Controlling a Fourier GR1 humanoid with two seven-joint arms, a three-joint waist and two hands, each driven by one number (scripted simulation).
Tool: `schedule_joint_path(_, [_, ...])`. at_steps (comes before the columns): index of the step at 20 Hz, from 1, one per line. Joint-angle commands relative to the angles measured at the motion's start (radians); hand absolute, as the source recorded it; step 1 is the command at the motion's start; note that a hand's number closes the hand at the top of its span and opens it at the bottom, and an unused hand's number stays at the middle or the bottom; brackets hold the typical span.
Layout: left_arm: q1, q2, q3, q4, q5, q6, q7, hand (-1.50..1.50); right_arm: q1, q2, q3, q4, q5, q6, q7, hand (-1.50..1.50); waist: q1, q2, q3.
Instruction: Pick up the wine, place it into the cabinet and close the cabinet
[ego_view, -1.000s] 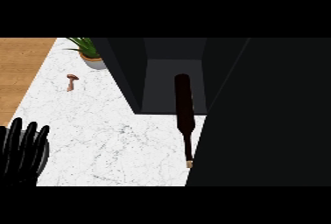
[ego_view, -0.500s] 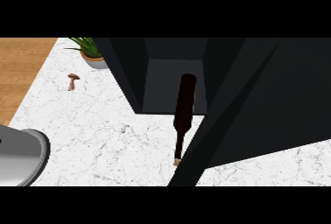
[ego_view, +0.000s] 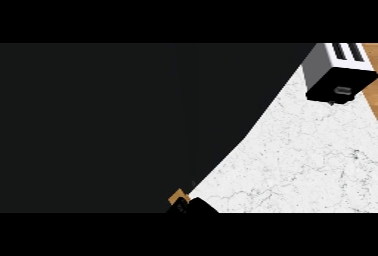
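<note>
A broad dark panel (ego_view: 111, 125), near black and almost featureless, fills the left and centre of the head view from the top of the scene down to its lower edge. It appears to be the cabinet seen close up, though whether this is a door or a side wall cannot be told. Its right boundary runs in a curve from the upper right down toward the bottom centre.

At the foot of that curve, on the lower edge of the view, a small tan wooden patch (ego_view: 177, 195) shows, and just beside it sits a black shape (ego_view: 193, 206) that may be part of a hand. Which hand it is cannot be told, nor whether its fingers are curled or straight.

The wine bottle shows nowhere in this view; where it lies cannot be told.

To the right of the panel lies the counter (ego_view: 310, 165), a white marble top with fine grey veining. At the counter's far right corner stands a toaster (ego_view: 338, 75), silver on top with two dark slots and a black front face. A thin strip of wood (ego_view: 371, 95) runs along the counter's right edge beside the toaster.
</note>
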Motion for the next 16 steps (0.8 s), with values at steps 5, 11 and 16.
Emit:
schedule_joint_path(5, [0.016, 0.010, 0.131, 0.026, 0.088, -0.093, 0.081, -1.50, -0.334, 0.030, -0.146, 0.344, -0.073, -0.123, -0.066, 1.50, 0.000, 0.005, 0.001])
schedule_joint_path(11, [0.052, -0.042, 0.121, -0.045, 0.048, -0.108, 0.111, -1.50, -0.476, 0.030, -0.310, 0.596, -0.145, -0.060, -0.159, 1.50, 0.002, 0.007, 0.002])
schedule_joint_path(16, [0.025, -0.039, 0.159, -0.045, 0.057, -0.112, 0.182, -1.50, -0.522, -0.010, -0.431, 0.713, -0.145, 0.043, -0.245, 1.50, -0.010, 0.006, 0.002])
